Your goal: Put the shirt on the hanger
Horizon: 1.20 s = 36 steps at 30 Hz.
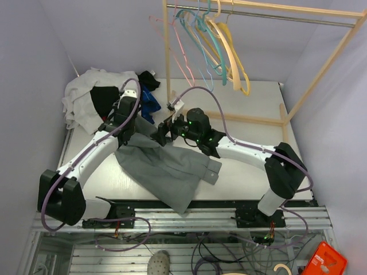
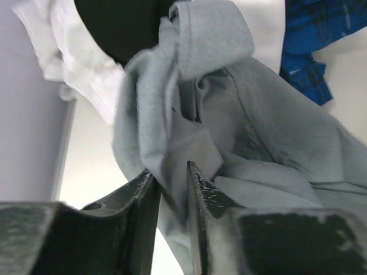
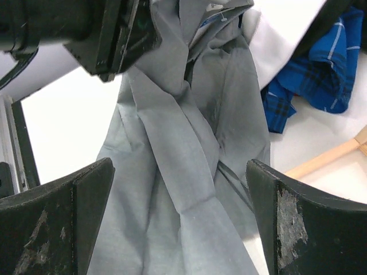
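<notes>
While the left arm [image 1: 92, 153] stretches diagonally up the left side of the table [image 1: 246, 183], tight along the wall, the right arm [image 1: 246, 150] folds at its elbow and reaches leftward across the middle, and the two claws meet at the top of the shirt [image 1: 166, 169]. The left gripper [image 1: 123, 121] sits at the shirt's upper corner, just beside the white garment [image 1: 80, 94] and the dark blue one [image 1: 151, 104]. The right gripper [image 1: 164, 130] hovers close by, with the wooden rack post [image 1: 167, 57] just behind it. The shirt lies crumpled mid-table, its lower end spilling over the near edge, and bare table opens up to its right. The hanger [image 1: 246, 85] is up on the rail [image 1: 275, 17], well apart from both claws. Over to the left wrist: two dark fingers [image 2: 140, 200] stand close together with a fold of grey cloth nipped between them. Fabric bunches up ahead, with white cloth to the left and blue plaid to the right. Now the right wrist: its fingers [image 3: 63, 217] are spread wide over the draped shirt, which rises to the left claw at top left. A wooden base bar [image 3: 327, 157] crosses the lower right, near the blue cloth.
</notes>
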Motion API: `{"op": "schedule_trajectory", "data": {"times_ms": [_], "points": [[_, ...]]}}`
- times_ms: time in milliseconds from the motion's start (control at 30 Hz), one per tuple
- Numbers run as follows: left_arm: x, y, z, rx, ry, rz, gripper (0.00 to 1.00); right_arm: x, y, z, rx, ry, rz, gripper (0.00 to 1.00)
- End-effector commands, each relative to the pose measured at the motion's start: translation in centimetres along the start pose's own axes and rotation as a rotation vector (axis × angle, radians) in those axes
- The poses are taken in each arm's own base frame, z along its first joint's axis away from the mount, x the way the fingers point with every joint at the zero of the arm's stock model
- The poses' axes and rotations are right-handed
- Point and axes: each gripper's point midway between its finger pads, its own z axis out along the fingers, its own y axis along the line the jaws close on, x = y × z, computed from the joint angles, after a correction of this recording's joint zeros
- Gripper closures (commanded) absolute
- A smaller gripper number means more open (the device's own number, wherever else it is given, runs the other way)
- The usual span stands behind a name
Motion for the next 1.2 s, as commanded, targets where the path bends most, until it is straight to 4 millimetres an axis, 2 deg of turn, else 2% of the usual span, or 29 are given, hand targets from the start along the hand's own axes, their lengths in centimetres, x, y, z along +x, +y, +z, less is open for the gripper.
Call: {"op": "schedule_trajectory", "data": {"times_ms": [0, 33, 133, 167, 267, 300, 333, 433, 533, 667, 767, 933, 1033, 1167], "points": [[-5.1, 0.6, 0.6, -0.050, -0.131, -0.010, 0.86, -0.7, -0.7, -1.6, 0.050, -0.018, -0.051, 0.00], [-5.8, 0.5, 0.4, -0.037, -0.141, 0.010, 0.92, -0.7, -0.9, -1.9, 0.062, -0.020, -0.058, 0.00], [-9.2, 0.3, -1.3, 0.089, -0.177, 0.081, 0.93, -1.1, -1.4, -3.2, 0.096, -0.052, -0.075, 0.00], [-10.2, -1.1, -2.6, 0.250, -0.186, 0.148, 0.93, -0.3, -1.7, -3.7, 0.106, -0.047, -0.079, 0.00], [-14.0, -2.3, -7.0, 0.557, -0.237, 0.323, 0.93, -0.2, -1.7, -5.3, 0.113, -0.086, -0.132, 0.00], [-14.7, -2.8, -8.5, 0.659, -0.264, 0.376, 0.93, 0.3, -1.8, -6.0, 0.115, -0.091, -0.153, 0.00], [-15.3, -3.2, -10.3, 0.749, -0.300, 0.441, 0.93, -0.4, -1.8, -6.6, 0.117, -0.118, -0.179, 0.00], [-15.5, -4.1, -15.7, 0.984, -0.403, 0.633, 0.93, -1.3, -1.8, -8.6, 0.115, -0.177, -0.250, 0.00], [-16.0, -3.6, -19.1, 1.071, -0.465, 0.743, 0.93, -2.1, -1.8, -10.2, 0.111, -0.216, -0.313, 0.00], [-15.7, -2.9, -22.0, 1.158, -0.515, 0.888, 0.93, -4.2, -2.1, -12.0, 0.132, -0.265, -0.326, 0.00], [-16.5, -2.5, -24.2, 1.151, -0.686, 0.995, 0.93, -6.9, -0.9, -13.6, 0.109, -0.290, -0.338, 0.00], [-17.6, -2.2, -28.5, 1.200, -0.871, 1.014, 0.93, -10.3, 0.1, -16.9, 0.124, -0.369, -0.374, 0.00], [-18.0, -2.5, -30.5, 1.280, -0.899, 0.931, 0.93, -10.2, 0.2, -17.6, 0.131, -0.374, -0.408, 0.00], [-18.1, -2.6, -31.6, 1.309, -0.918, 0.891, 0.93, -8.0, 0.1, -16.5, 0.100, -0.327, -0.459, 0.00]]}}
